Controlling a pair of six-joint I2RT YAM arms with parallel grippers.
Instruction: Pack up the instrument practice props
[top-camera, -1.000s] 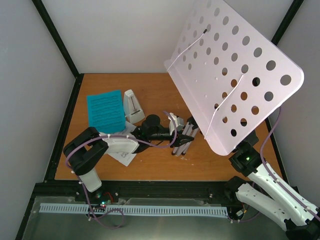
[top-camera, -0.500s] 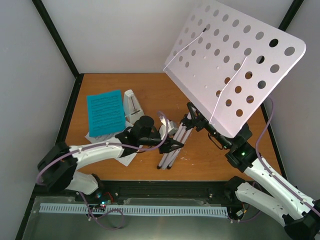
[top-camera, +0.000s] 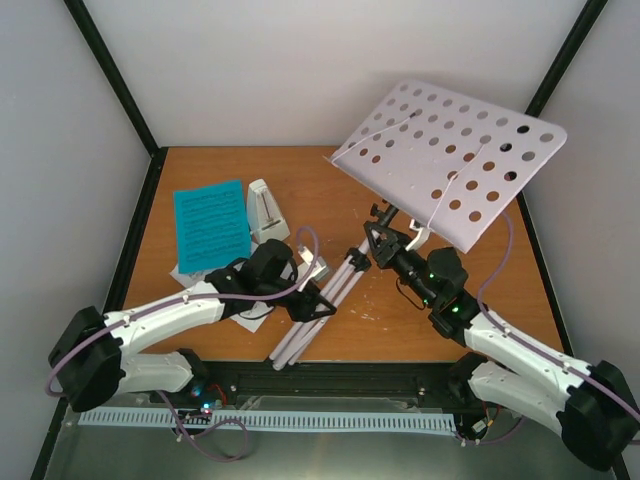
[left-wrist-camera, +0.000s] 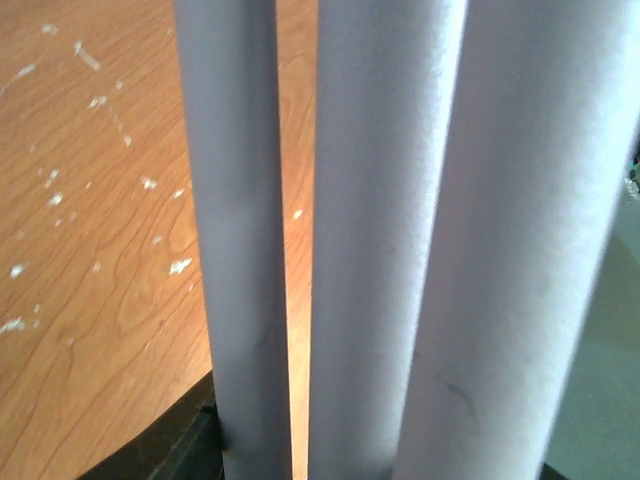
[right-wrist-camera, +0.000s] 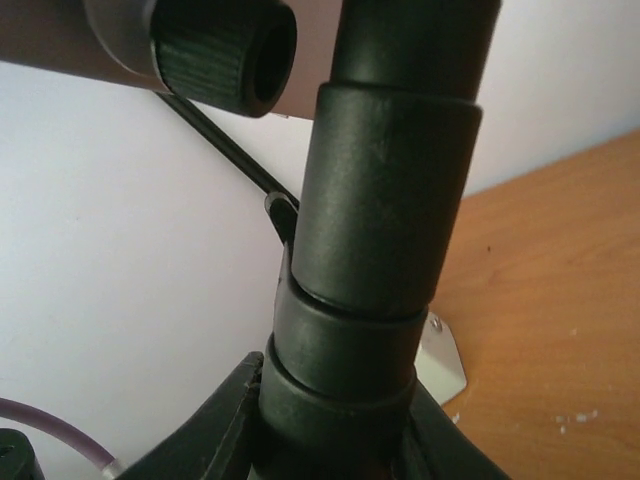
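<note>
Lilac holed tray (top-camera: 455, 160), black post (right-wrist-camera: 380, 200), tubular legs (left-wrist-camera: 380, 240)

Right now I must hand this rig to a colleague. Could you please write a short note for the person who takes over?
Left jaws: closed on the folded legs of the music stand.
Right jaws: closed on the stand's black neck.
Stand: tilted, held between both arms, with its leg tips past the near edge of the table.
Metronome, blue page and white page: on the table, back left.
Done: stand legs folded and gripped.
Left: lay the folded stand down on the table. No box or bag is in view.
</note>
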